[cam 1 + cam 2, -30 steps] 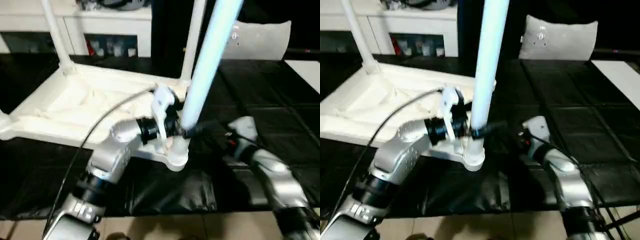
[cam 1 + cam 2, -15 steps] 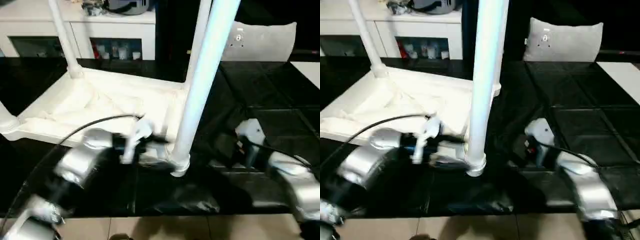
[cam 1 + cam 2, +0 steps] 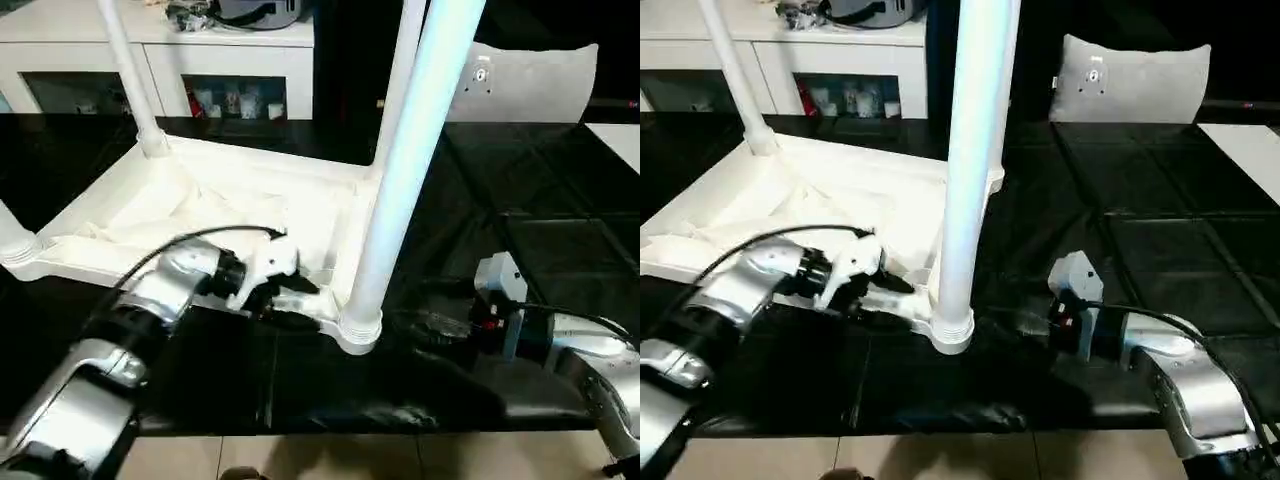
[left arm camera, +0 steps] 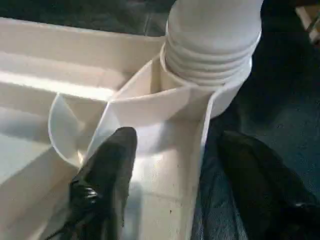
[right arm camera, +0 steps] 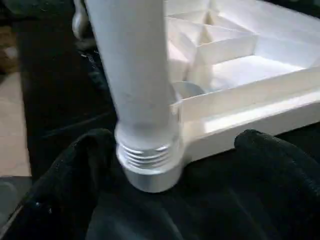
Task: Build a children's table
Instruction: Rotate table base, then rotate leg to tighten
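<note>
Moved: left gripper (image 4: 165,165) has dropped from the nearest leg (image 3: 400,170) to the tabletop (image 3: 200,215) rim beside that leg's corner socket (image 3: 358,330); right arm has drawn back toward the robot's right.
Left gripper: fingers (image 4: 107,165) part-spread, one over the rim wall, one outside on the black mat (image 3: 540,250); whether they pinch it, cannot tell.
Right gripper: (image 5: 170,150) spread wide and empty, a short way to the right of the leg's ribbed base, not touching.
Table: upside down on the mat, ribbed underside up, legs standing in the corners.
Around: grey cushion (image 3: 1130,80) behind; a black cable arcs over the left forearm.
Room: white shelf unit (image 3: 200,60) at the back; tan floor in front.
</note>
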